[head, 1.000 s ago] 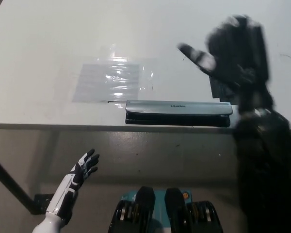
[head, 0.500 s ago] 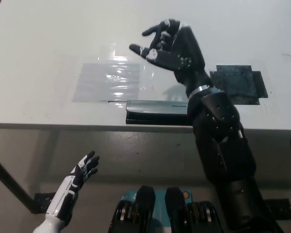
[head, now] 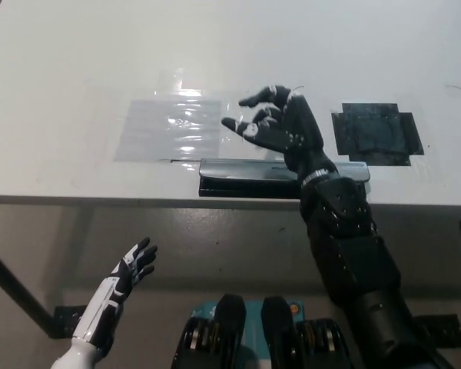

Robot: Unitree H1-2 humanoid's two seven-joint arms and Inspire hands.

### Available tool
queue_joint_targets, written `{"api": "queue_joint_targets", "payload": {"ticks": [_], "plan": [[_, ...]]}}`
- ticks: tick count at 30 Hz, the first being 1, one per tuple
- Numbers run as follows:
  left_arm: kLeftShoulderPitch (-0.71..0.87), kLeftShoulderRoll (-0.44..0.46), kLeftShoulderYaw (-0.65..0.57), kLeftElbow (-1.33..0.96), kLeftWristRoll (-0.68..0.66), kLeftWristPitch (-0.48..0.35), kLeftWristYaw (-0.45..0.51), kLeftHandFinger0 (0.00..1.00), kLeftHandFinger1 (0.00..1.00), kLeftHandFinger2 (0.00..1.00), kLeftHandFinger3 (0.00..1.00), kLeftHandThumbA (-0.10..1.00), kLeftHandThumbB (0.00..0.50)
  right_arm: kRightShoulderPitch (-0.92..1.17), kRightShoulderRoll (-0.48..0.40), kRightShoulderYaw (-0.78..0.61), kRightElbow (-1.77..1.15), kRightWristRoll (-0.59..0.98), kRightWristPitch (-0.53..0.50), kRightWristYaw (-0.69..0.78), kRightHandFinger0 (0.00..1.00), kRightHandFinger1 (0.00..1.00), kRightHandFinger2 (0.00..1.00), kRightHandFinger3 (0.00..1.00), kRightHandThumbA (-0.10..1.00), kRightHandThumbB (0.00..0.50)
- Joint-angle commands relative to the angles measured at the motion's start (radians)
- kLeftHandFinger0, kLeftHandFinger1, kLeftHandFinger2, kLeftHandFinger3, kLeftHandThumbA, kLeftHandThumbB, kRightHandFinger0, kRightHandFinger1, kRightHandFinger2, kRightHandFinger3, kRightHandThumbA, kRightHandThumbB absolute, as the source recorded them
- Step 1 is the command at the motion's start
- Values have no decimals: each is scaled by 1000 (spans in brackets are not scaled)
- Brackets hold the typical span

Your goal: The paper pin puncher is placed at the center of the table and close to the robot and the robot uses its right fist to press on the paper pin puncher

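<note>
Head view: one puncher (head: 246,177) beneath partly curled, empty right hand (head: 280,127); left hand (head: 131,270) spread, empty.

The puncher (head: 250,178) lies along the near edge of the table (head: 77,61), about the middle. Right hand (head: 280,127) sits above its right half, fingers partly curled. Behind-left lies a plastic sheet (head: 171,129); behind-right (well apart from it) a taped patch (head: 376,132). Left hand (head: 127,280) hangs below the table edge, left side.

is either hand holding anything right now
No. The right hand is half-closed and empty above the puncher; the left hand is open below the table.
</note>
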Motion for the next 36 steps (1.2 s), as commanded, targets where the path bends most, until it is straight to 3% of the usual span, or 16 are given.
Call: {"api": "queue_joint_targets", "payload": {"ticks": [1, 6, 7, 9, 12, 17, 21, 24, 27, 29, 30, 33, 36], "plan": [[21, 4, -3, -22, 15, -42, -4, 1000, 1000, 1000, 1000, 1000, 225, 20, 8, 4, 39, -22, -86, -11, 0, 188, 466, 378, 1000, 193], [31, -1, -3, -15, 16, -50, -1, 1000, 1000, 1000, 1000, 1000, 222, 41, 8, -5, 135, -9, -147, 6, 57, 183, 427, 335, 1000, 171], [30, -1, -3, -12, 15, -55, -2, 1000, 1000, 1000, 1000, 1000, 221, 39, 9, -4, 162, -22, -149, -17, 45, 171, 369, 266, 1000, 185], [29, -4, -2, -15, -3, -46, -8, 1000, 1000, 1000, 1000, 1000, 232, 33, 11, -4, 214, -24, -180, -18, 7, 141, 320, 208, 1000, 158], [26, -2, -1, -16, 2, -47, -6, 1000, 1000, 1000, 1000, 1000, 234, 28, 19, -18, 263, -1, -199, -4, 54, 229, 416, 291, 1000, 139], [26, 0, -1, -17, 21, -47, 2, 1000, 1000, 1000, 1000, 1000, 233, 28, 26, -16, 318, -10, -237, -4, 46, 228, 429, 286, 1000, 167], [62, -3, -8, -28, 14, -47, -6, 1000, 1000, 1000, 1000, 1000, 239, 67, 27, -3, 362, -26, -276, -3, 0, 137, 361, 195, 1000, 126], [95, -6, -15, -38, 20, -44, -6, 1000, 1000, 1000, 1000, 1000, 239, 109, 24, 13, 398, -53, -263, -26, 0, 116, 357, 203, 1000, 158], [119, -5, -19, -36, 20, -53, -8, 1000, 1000, 1000, 1000, 1000, 248, 142, 25, 14, 461, -55, -275, -30, 0, 36, 267, 74, 1000, 98], [123, -6, -20, -34, 19, -55, -7, 1000, 1000, 1000, 1000, 1000, 248, 144, 23, 15, 494, -59, -284, -32, 0, 33, 269, 75, 1000, 103], [124, -7, -20, -30, 18, -59, -6, 1000, 1000, 1000, 1000, 1000, 253, 146, 21, 20, 521, -66, -290, -39, 0, 41, 276, 83, 1000, 140], [129, -9, -20, -31, 17, -61, -4, 1000, 1000, 1000, 1000, 1000, 260, 150, 17, 28, 560, -76, -297, -53, 0, 22, 261, 77, 1000, 165], [124, -7, -19, -30, 11, -63, -7, 1000, 1000, 1000, 1000, 1000, 257, 147, 13, 16, 587, -63, -301, -40, 0, 27, 293, 101, 1000, 148]]}}
